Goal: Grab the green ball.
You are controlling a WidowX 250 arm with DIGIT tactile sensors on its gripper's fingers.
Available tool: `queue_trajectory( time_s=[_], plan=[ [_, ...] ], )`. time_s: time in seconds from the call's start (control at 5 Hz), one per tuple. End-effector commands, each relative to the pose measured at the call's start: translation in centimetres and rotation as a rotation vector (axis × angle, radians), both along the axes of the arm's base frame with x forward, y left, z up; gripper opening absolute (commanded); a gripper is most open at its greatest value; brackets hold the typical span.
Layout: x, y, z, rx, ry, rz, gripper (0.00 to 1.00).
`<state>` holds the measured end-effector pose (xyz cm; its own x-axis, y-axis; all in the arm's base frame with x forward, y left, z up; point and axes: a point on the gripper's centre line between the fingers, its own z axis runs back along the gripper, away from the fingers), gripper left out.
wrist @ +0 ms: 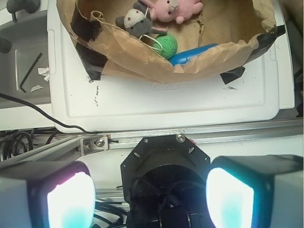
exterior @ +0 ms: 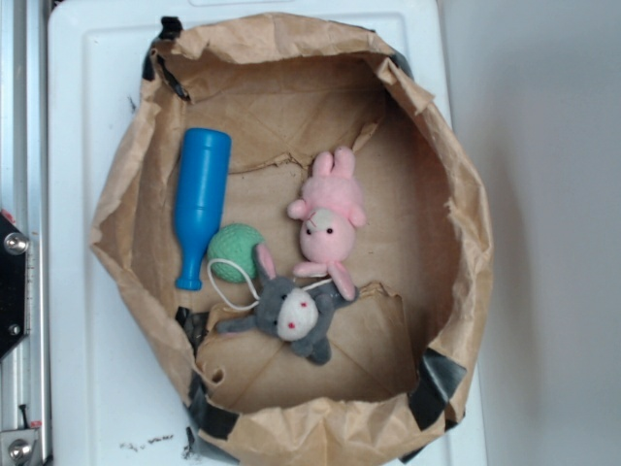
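The green ball (exterior: 235,252) is a small mint-green knitted ball lying in a brown paper-bag bin (exterior: 456,194), between a blue plastic bowling pin (exterior: 201,201) and a grey plush toy (exterior: 288,313). A white cord loops beside it. In the wrist view the green ball (wrist: 166,45) shows near the bin's near rim, far from my gripper (wrist: 149,197). The gripper is open and empty, its two pads wide apart, held over the robot base outside the bin. The gripper does not show in the exterior view.
A pink plush bunny (exterior: 330,216) lies in the bin right of the ball. The bin stands on a white plastic lid (wrist: 166,102). An aluminium rail (wrist: 142,137) and black cables (wrist: 14,140) lie between the gripper and the bin.
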<state>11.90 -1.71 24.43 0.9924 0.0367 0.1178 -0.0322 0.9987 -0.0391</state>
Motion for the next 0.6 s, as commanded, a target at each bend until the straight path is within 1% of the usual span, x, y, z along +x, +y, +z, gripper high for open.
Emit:
queue_trajectory(
  time_s=[0.0, 0.2, 0.4],
  plan=[
    [0.0, 0.0, 0.0, 0.0, 0.0, 0.0, 1.0],
    [2.1, 0.8, 0.3, 0.002, -0.02, 0.012, 1.0],
    [3.6, 2.0, 0.3, 0.002, -0.035, 0.034, 1.0]
  ],
)
